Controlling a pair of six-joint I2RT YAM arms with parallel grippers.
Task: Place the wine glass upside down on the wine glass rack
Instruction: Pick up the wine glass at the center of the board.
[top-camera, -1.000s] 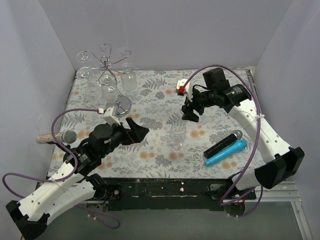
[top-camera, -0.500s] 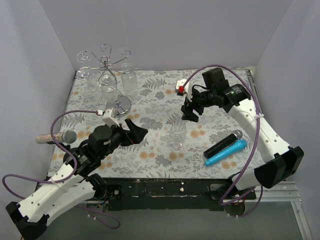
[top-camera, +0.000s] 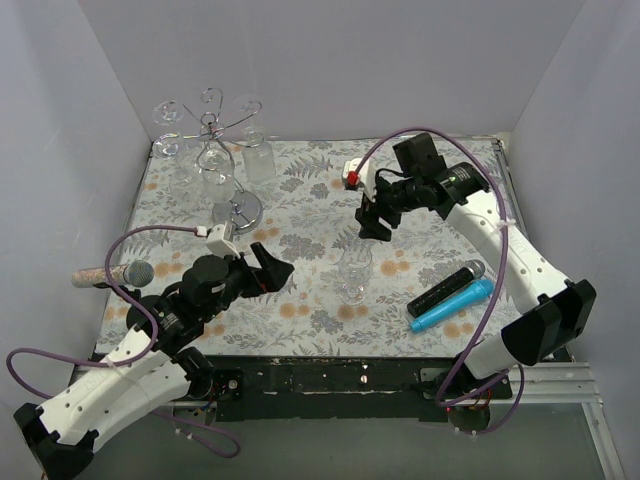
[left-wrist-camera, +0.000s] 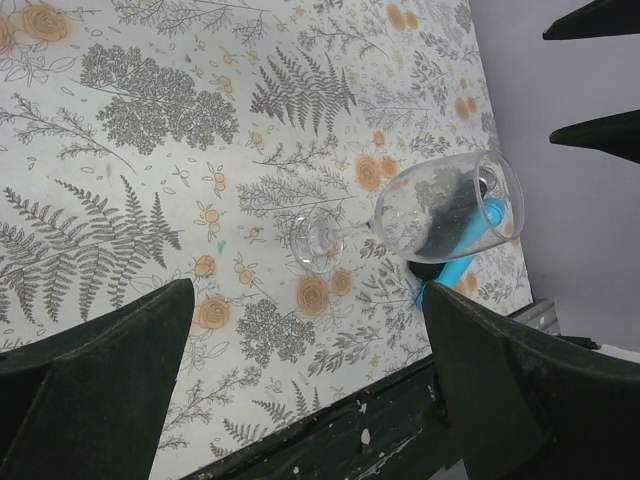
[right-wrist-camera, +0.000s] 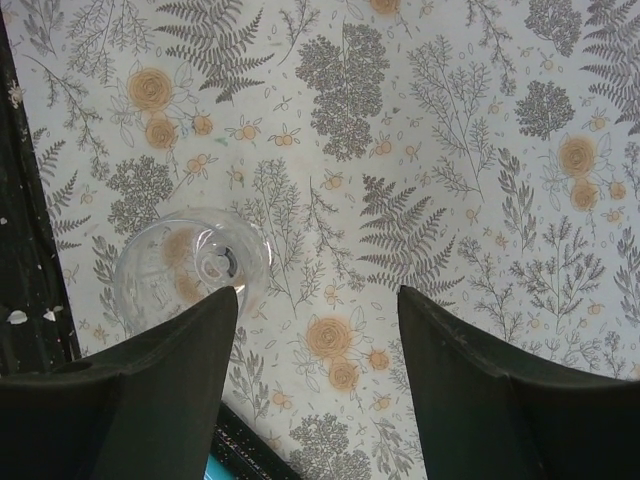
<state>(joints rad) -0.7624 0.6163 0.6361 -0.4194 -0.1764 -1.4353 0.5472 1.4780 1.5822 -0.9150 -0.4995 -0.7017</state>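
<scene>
- Clear stemmed wine glass (top-camera: 354, 272): stands upright on its foot on the fern-and-flower-patterned table (top-camera: 310, 195), near the middle of the near edge. Nothing holds it and it is not on the rack.
- Tall silver wire wine glass rack (top-camera: 212, 150): stands at the far left corner of the table on a round shiny base (top-camera: 238, 208), well apart from the wine glass. Curled arms spread from the top of its twisted stem.
- Other clear glasses (top-camera: 258, 158): hang bowl-down around the rack stem. Their number cannot be told.
- Left gripper (top-camera: 275, 262): black fingers spread wide, nothing between them. It sits above the near left part of the table, pointing toward the wine glass. In the left wrist view the glass lies ahead, between the finger lines, without contact.
- Right gripper (top-camera: 372, 222): fingers apart and empty, pointing down above the table just to the far side of the wine glass. In the right wrist view the glass rim appears beside one finger; contact cannot be told.
- Black microphone (top-camera: 445, 288) and blue microphone (top-camera: 452, 305): lie side by side near the right end of the near edge, beside the wine glass.
- Beige-handled microphone with a grey mesh head (top-camera: 112, 273): lies at the left edge of the table, its handle overhanging.
</scene>
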